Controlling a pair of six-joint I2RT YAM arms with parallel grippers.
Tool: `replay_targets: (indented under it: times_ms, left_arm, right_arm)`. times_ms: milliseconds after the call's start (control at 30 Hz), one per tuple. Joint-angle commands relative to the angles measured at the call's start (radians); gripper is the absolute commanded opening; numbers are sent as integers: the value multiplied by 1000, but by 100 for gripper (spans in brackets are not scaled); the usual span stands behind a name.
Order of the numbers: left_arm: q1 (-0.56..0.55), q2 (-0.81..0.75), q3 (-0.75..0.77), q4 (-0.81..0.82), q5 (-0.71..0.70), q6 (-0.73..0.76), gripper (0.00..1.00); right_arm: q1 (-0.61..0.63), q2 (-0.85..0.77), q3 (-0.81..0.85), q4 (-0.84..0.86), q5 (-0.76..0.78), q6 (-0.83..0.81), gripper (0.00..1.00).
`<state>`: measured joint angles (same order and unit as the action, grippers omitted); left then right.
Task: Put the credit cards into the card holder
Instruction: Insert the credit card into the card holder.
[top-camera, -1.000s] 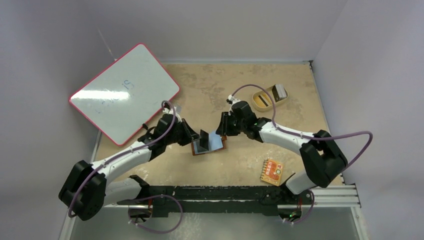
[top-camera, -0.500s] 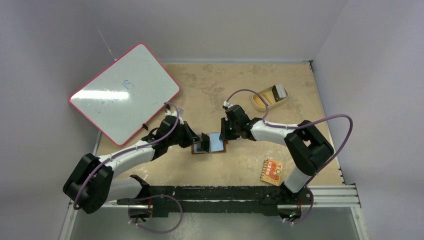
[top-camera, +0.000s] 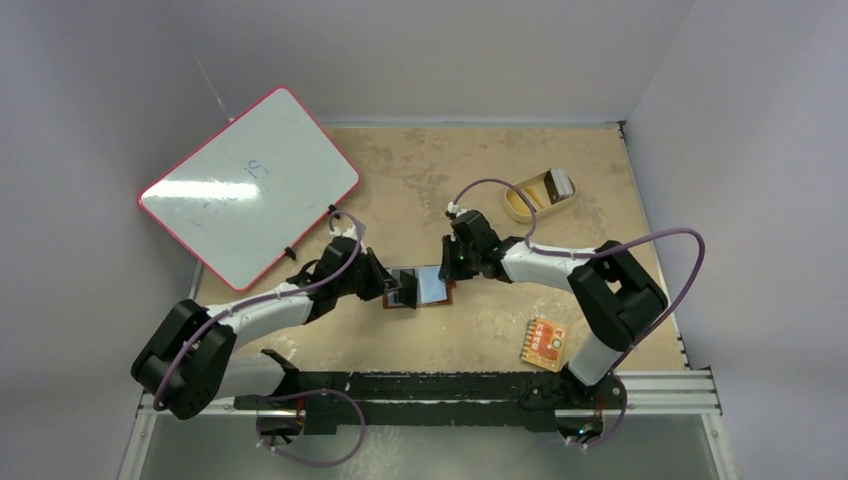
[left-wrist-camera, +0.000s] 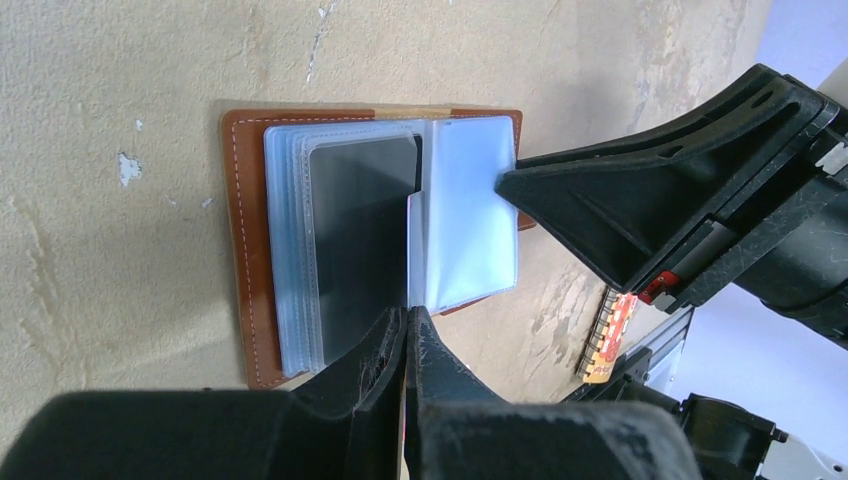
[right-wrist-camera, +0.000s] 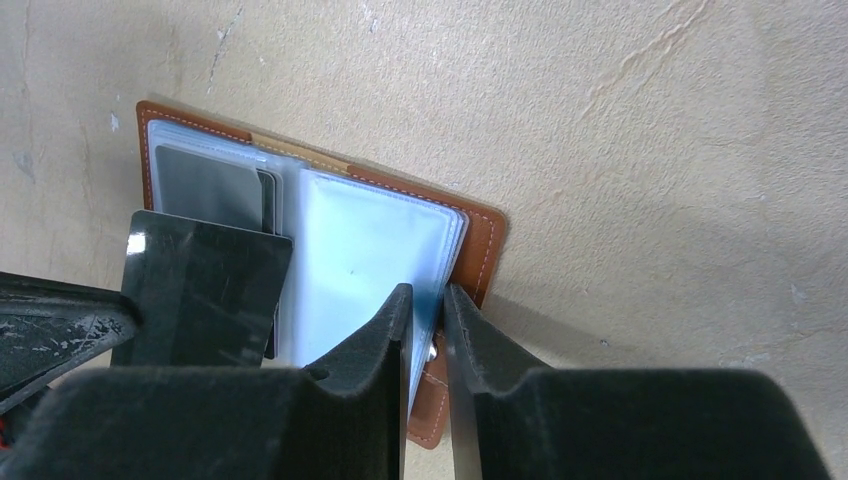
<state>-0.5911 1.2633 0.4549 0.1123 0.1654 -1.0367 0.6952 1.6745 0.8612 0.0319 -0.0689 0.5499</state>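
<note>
The brown card holder lies open on the table, bluish clear pockets up. My left gripper is shut on a black credit card, held on edge over the holder's fold. In the left wrist view the gripper holds this card edge-on; another dark card sits in a left pocket of the holder. My right gripper is shut on the holder's right edge. In the right wrist view it pinches only the pockets, with the held card at the left.
A pink-rimmed whiteboard lies at the back left. A tan oval dish stands at the back right. An orange-red patterned notebook lies at the front right near the black rail.
My left gripper has brought the black card lower and closer to the open pockets. My right gripper moved down onto the holder's right edge and has stayed there.
</note>
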Motion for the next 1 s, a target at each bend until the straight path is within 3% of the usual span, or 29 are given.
replay_targets:
  times_ms: [0,400,800,967]
  left_arm:
    - [1,-6,-8,105,22,-5,0]
    - [-1,-2,7,131,16,-21,0]
    - [-1,98,-45,226,-1,-24,0]
    - [0,118,-68,216,-60,-11,0]
  right_arm:
    - [12,-3,-23,11,6,8,19]
    - [12,-5,-37,23,-14,8,20]
    - [12,-10,-52,30,-11,14,20]
    - [13,-14,-64,40,-16,24,20]
